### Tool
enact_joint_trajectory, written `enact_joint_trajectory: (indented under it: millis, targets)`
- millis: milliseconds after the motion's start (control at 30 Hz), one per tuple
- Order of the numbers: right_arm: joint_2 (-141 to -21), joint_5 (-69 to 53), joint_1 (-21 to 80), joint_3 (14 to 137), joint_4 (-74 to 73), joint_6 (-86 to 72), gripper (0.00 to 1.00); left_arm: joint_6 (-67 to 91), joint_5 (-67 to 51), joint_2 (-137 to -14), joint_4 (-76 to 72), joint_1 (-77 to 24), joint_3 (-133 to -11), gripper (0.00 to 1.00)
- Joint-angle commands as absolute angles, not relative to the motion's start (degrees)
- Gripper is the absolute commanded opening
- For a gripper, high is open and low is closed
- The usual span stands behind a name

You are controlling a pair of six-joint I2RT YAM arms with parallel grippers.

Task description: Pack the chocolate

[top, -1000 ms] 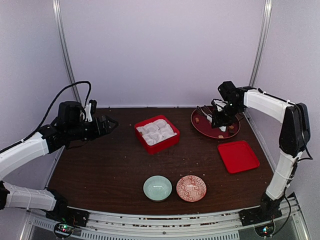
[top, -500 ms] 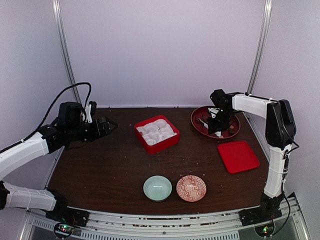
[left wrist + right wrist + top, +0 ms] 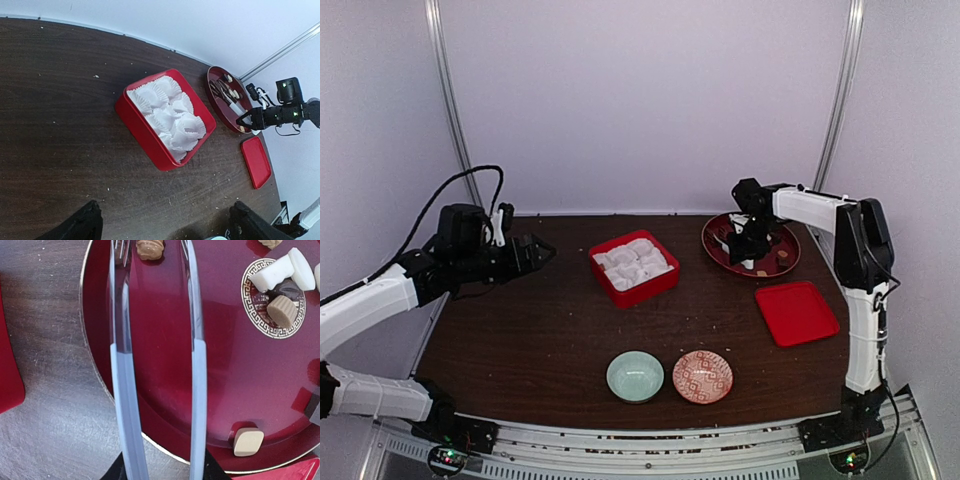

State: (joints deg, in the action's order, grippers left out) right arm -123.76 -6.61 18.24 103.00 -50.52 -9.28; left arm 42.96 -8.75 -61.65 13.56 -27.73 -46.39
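The chocolate lies on a dark red plate (image 3: 225, 365): a brown ridged piece (image 3: 150, 248), white pieces (image 3: 272, 274), a tan round one (image 3: 281, 311) and a tan cube (image 3: 248, 441). My right gripper (image 3: 162, 467) is shut on slim silver tongs (image 3: 124, 390). The tong arms reach over the plate's left part, and the brown ridged piece sits between them near their far end. In the top view the right gripper (image 3: 752, 240) hangs over that plate (image 3: 712, 250). My left gripper (image 3: 535, 250) is open and holds nothing, left of the red box (image 3: 645, 292).
The red box (image 3: 145, 135) holds white crinkled paper cups (image 3: 170, 110). A flat red lid (image 3: 796, 312) lies in front of the plate. A green bowl (image 3: 635, 376) and a patterned bowl (image 3: 702, 376) stand near the front edge. Crumbs dot the dark wooden table.
My right arm has swung left over the plate, carrying the tongs towards its left side. The left arm has not moved.
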Motion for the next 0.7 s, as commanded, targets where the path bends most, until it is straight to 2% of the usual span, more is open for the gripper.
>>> enact_joint_trajectory:
  millis: [0,433,667]
  targets:
    - [-124.98,-4.93,18.3,105.47,-51.45,-9.75,0.34,42.87,-8.17,-62.22,12.17,-27.38,-47.53,0.9]
    - [-119.97,-6.94,16.89,101.39,-51.33,-9.42,0.21,42.74,-8.33,-62.49,12.13,-27.39,-47.81,0.9]
    - [-114.42,-8.39,16.7,99.01,-51.14,-8.58,0.19,42.8,-8.64,-62.79,11.54,-27.36,-47.89,0.9]
